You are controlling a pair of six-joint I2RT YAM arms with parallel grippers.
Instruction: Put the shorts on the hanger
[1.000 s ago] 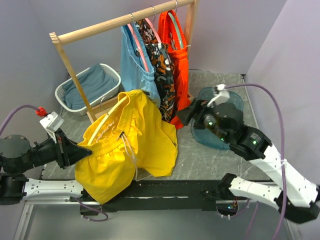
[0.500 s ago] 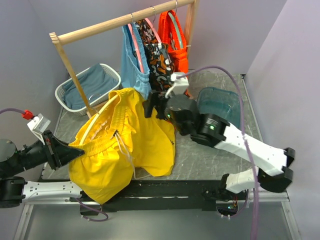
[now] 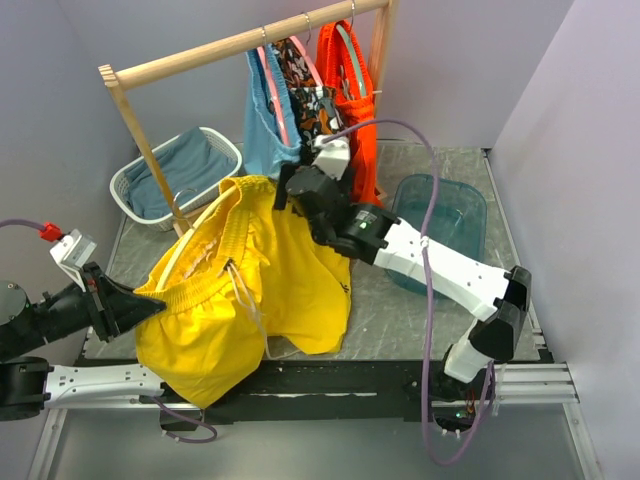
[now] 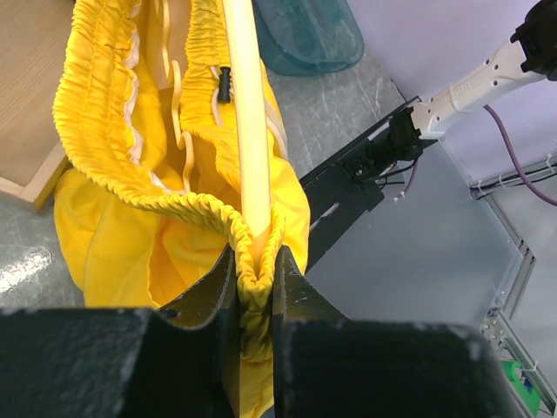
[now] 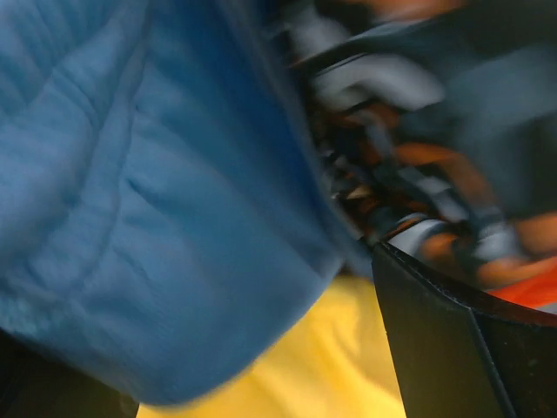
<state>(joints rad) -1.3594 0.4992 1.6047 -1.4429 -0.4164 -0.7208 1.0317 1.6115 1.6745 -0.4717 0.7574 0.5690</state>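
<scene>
Your left gripper (image 4: 257, 261) is clamped tight on the elastic waistband of the yellow shorts (image 4: 130, 139). The end of the pale wooden hanger (image 4: 242, 104) is pinched in the same bite, with the waistband folded over the hanger's tip right between the fingers. From that wrist camera you see the hanger run straight away from the gripper through the waist opening, and a small black stopper (image 4: 224, 85) on the drawstring sits just beside it.

From above, the shorts fill the front-left part of the table (image 3: 400, 310), between your two arms. One curved arm of the hanger shows inside the open waist, and the lower folds overlap the table's near edge.

Your right gripper (image 3: 285, 192) is at the far top corner of the shorts, just under the light blue shorts (image 3: 265, 120) on the wooden rack (image 3: 230, 45). Its wrist camera is blurred: blue fabric fills most of it, yellow shows below, and one black finger sits at the lower right. This gripper is open, but you cannot tell whether it touches either garment.

A patterned garment (image 3: 312, 115) and orange shorts (image 3: 352, 95) hang further along the rack. A white basket (image 3: 140, 190) stands far left, and a teal bin (image 3: 455, 210) sits behind the right arm.
</scene>
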